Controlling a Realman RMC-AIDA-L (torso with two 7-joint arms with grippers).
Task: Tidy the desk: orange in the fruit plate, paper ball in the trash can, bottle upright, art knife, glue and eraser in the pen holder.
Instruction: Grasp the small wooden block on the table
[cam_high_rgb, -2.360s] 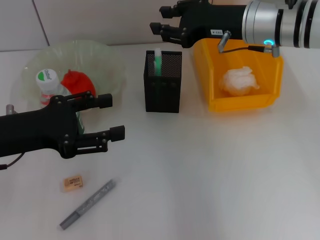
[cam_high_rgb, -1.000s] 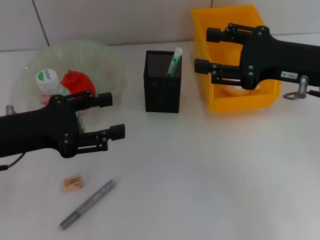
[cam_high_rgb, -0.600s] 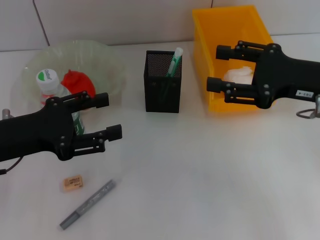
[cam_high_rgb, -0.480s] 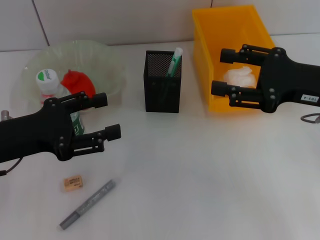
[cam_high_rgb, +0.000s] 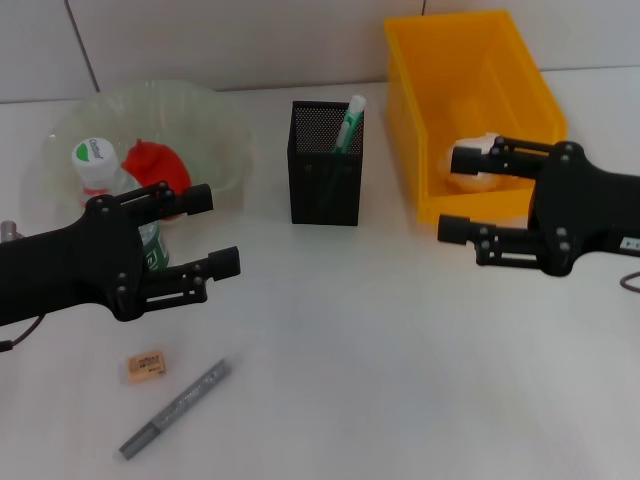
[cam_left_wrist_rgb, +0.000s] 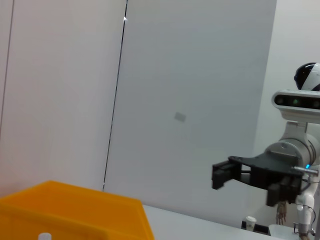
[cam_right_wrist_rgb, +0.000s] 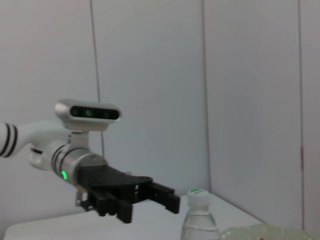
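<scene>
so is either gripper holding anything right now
No. Both the left gripper and the right gripper are open and empty above the desk.

orange in fruit plate far left, pen holder centre, trash can right

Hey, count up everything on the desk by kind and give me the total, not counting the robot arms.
Containers: 3 (fruit plate, pen holder, trash can)
Stationery: 3 (glue, eraser, art knife)
Bottle: 1
Orange: 1
Paper ball: 1
Total: 9

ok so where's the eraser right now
In the head view the eraser lies on the desk near the front left, beside the art knife, below the left gripper.
</scene>
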